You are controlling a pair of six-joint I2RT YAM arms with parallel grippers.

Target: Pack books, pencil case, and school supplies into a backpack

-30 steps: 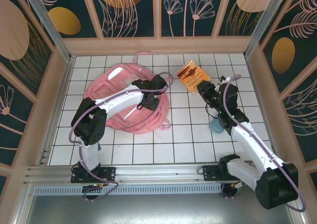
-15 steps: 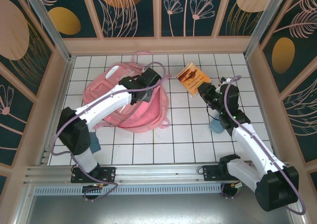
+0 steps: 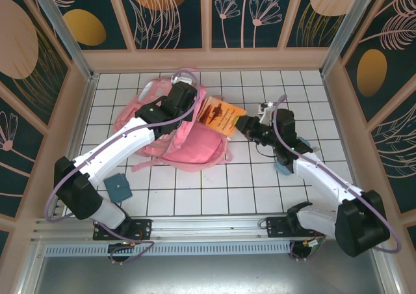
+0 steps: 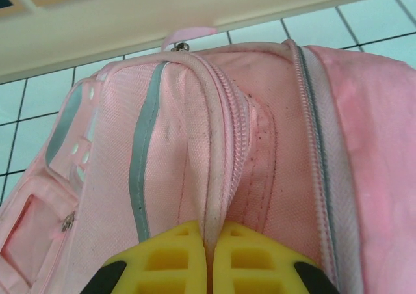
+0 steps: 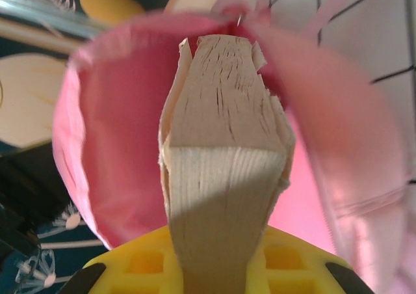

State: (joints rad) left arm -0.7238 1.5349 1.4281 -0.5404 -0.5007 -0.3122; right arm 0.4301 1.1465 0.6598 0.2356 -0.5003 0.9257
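**Book at the mouth of the pink bag**

The pink woven-fabric backpack (image 3: 170, 138) lies slumped on the left-centre of the white tiled desk (image 3: 260, 190). Its top end is lifted toward the back wall. In the left wrist view the backpack (image 4: 273, 138) shows coarse nylon weave, a corded pink piped edge beside zipper teeth, and a pale grey reflective strip (image 4: 144, 144).

The left claw (image 3: 182, 97) has its yellow pads (image 4: 169, 261) pressed together on that piped edge, pinching the backpack.

Just right of it, the orange-covered paperback book (image 3: 220, 116) hangs tilted above the desk. Its far end is at the bag's opening. In the right wrist view the book (image 5: 221, 131) shows a thick block of pale, frayed page edges, with blurred pink fabric curving around it on both sides.

The right claw (image 3: 246, 126) pinches the book at its near end.

A flat dark teal squarish item (image 3: 119, 188) lies near the left arm. A pale blue item (image 3: 284, 167) sits partly under the right arm.
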